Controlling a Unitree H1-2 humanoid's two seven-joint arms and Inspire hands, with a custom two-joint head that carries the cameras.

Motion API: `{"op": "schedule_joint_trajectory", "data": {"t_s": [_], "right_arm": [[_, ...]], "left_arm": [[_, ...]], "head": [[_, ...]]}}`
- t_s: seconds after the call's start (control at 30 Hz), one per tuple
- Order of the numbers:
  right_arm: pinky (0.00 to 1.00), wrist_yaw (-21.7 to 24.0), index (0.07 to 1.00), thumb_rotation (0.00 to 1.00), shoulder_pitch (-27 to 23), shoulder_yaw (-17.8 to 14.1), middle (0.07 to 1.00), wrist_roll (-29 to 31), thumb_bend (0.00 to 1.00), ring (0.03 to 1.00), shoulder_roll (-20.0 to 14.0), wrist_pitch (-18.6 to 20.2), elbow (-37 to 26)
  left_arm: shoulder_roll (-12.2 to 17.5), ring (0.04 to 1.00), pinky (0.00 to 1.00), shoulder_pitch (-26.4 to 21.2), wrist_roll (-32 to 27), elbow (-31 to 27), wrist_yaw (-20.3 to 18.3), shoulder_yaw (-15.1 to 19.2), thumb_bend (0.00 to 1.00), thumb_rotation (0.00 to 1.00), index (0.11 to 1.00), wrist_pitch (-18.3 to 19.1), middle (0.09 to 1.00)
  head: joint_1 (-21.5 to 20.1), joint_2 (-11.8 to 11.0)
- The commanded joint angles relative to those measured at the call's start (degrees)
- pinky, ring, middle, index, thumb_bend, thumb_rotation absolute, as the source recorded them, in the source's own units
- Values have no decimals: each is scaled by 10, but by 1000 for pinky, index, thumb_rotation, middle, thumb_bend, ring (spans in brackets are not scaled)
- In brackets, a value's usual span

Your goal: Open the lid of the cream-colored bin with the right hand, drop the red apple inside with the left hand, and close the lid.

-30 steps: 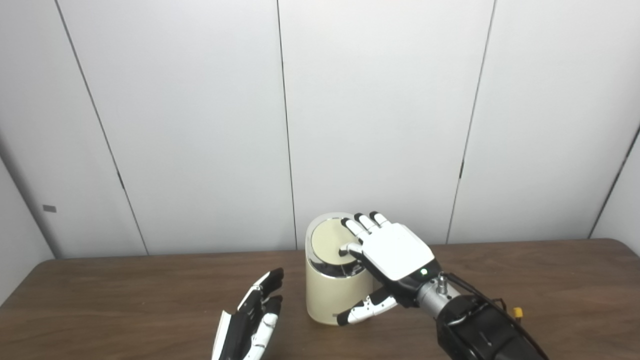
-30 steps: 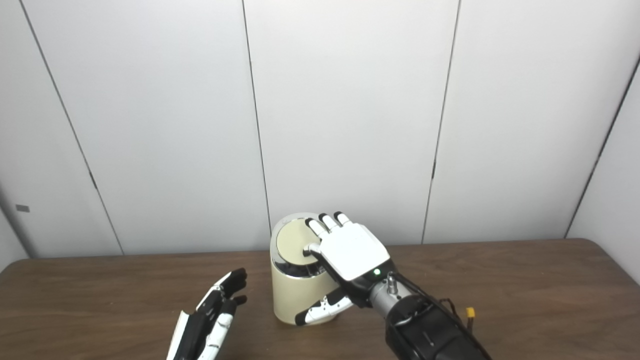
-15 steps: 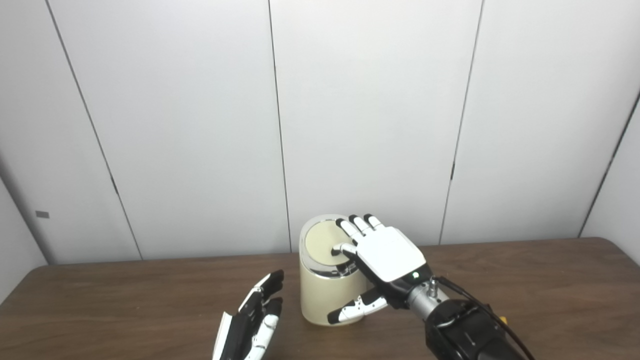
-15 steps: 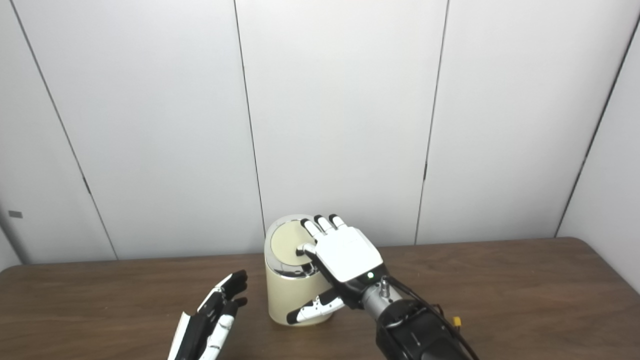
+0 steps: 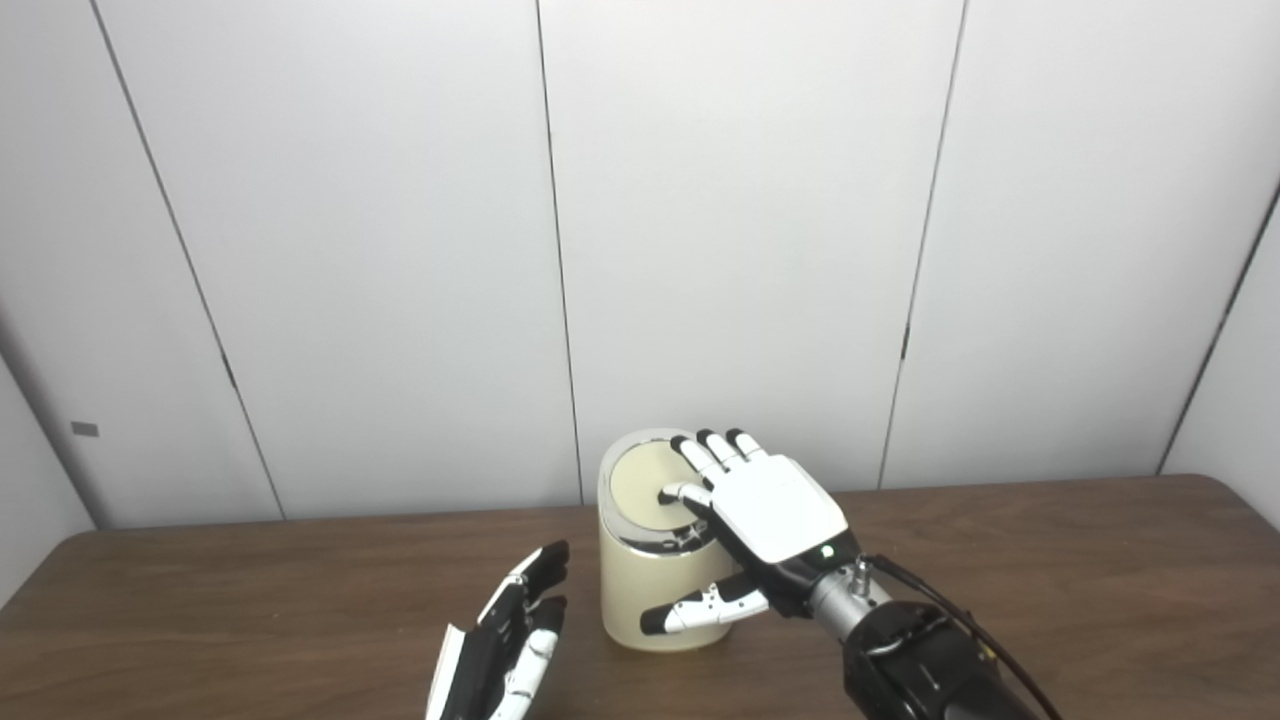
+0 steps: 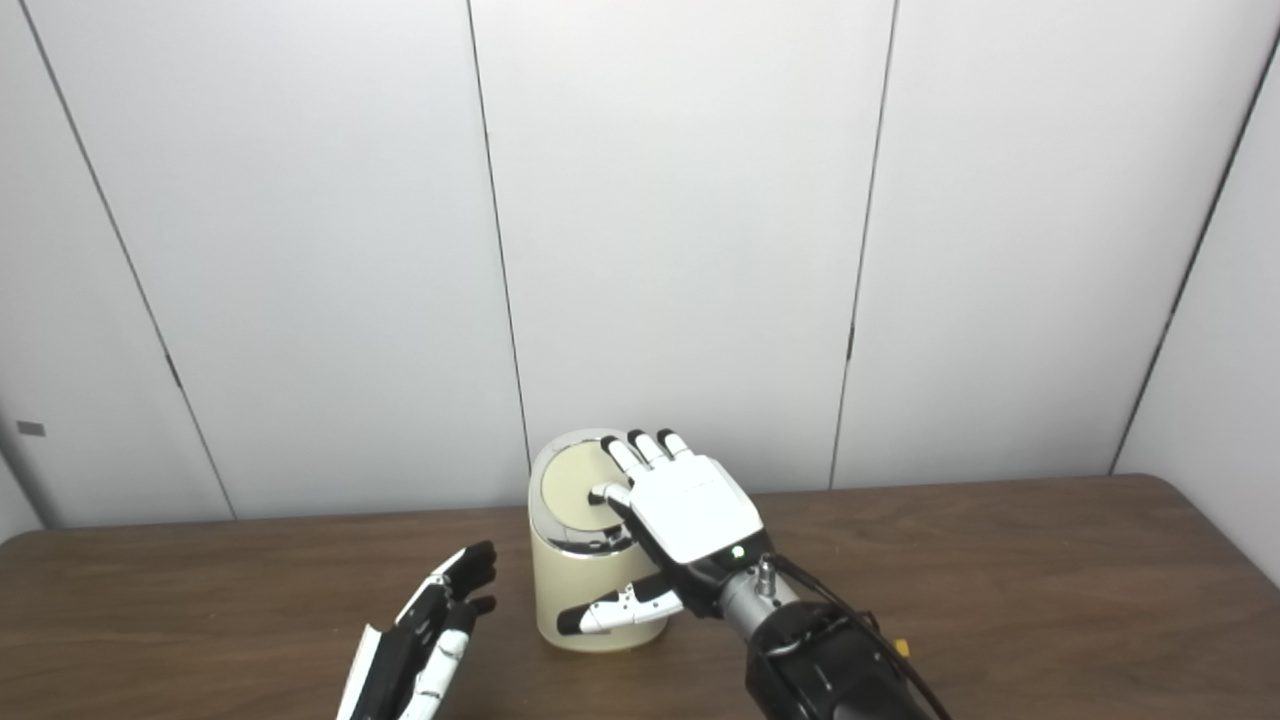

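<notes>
The cream-colored bin (image 5: 628,600) stands upright on the brown table, near its middle, and its round lid (image 5: 632,478) with a chrome ring lies flat and down. My right hand (image 5: 775,505) rests palm-down over the right part of the lid, open, with one fingertip bent onto the lid's face. Its thumb stretches left across the bin's front wall. My left hand (image 5: 512,638) hovers low to the left of the bin, open and holding nothing. No red apple shows in either view.
The wooden table (image 5: 200,600) reaches from edge to edge, its back edge against a white panelled wall (image 5: 400,250). A black cable with a small yellow connector (image 6: 903,648) runs along my right forearm.
The camera shifted a little between the oldest frames and now. My right thumb has slid further left across the bin's front. The lid stays down and the left hand has hardly moved.
</notes>
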Motion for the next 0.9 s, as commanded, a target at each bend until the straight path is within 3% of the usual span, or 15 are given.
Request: {"op": "schedule_joint_trajectory", "data": {"t_s": [0.0,0.13,0.2,0.3,0.43,0.87], "right_arm": [[1000,47,760,977,28,3,1000,16,821,1000,-8,18,30],[1000,0,772,923,33,-15,996,46,824,1000,-4,9,1],[1000,-36,839,872,38,-25,987,62,818,1000,1,2,-12],[1000,-66,928,878,42,-30,996,68,805,1000,4,2,-17],[1000,-81,995,886,47,-35,1000,73,796,1000,8,6,-19],[1000,-97,1000,869,55,-47,1000,92,780,1000,7,6,-25]], "left_arm": [[4,880,819,10,-7,4,-3,-2,546,769,880,-1,885],[5,883,830,9,-10,7,-4,-1,550,778,883,1,886],[7,883,830,8,-9,10,-5,-2,551,785,883,-1,885],[10,882,827,6,-6,14,-3,-2,536,789,883,-8,886],[13,887,837,4,-8,21,-2,-3,524,787,882,-16,884],[14,883,830,7,-8,20,-2,-3,535,775,878,-7,884]], "head": [[-2,-1],[-5,-4],[-7,-6],[-9,-8],[-11,-9],[-14,-13]]}}
